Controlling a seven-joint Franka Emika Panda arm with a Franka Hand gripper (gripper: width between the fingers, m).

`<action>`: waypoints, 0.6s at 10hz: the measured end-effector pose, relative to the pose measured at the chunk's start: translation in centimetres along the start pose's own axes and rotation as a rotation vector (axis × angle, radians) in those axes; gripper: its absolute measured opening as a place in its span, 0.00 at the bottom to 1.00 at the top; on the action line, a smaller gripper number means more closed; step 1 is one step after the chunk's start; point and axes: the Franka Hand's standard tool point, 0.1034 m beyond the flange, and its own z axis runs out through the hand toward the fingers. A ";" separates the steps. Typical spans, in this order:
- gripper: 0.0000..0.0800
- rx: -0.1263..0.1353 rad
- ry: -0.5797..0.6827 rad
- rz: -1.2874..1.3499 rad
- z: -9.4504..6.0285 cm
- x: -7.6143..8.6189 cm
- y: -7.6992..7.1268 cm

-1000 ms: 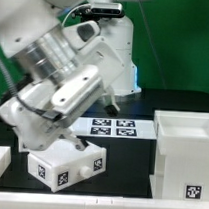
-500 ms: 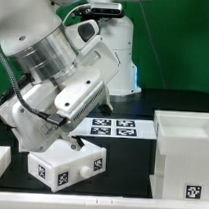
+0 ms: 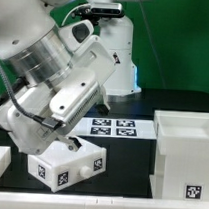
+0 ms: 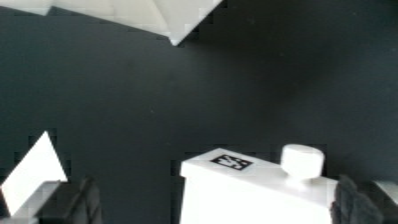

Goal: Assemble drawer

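In the wrist view, the hand (image 4: 222, 205) showed only two fingers (image 4: 68, 203), dark, blurred and cut by the picture's edge, as was the small tray (image 4: 249, 185). In the exterior view, the arm (image 3: 54, 79) hid the tray's top and a marker board (image 3: 116, 126) corner. The casing (image 3: 185, 148) ran past the exterior view's right edge.

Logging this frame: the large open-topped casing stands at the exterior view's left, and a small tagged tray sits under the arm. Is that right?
Not quite. The large casing stands at the exterior view's right, not its left; the exterior view shows this. The rest holds: the small tagged tray sits under the arm.
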 end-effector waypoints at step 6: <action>0.81 -0.256 0.024 0.013 1.7 1.6 0.9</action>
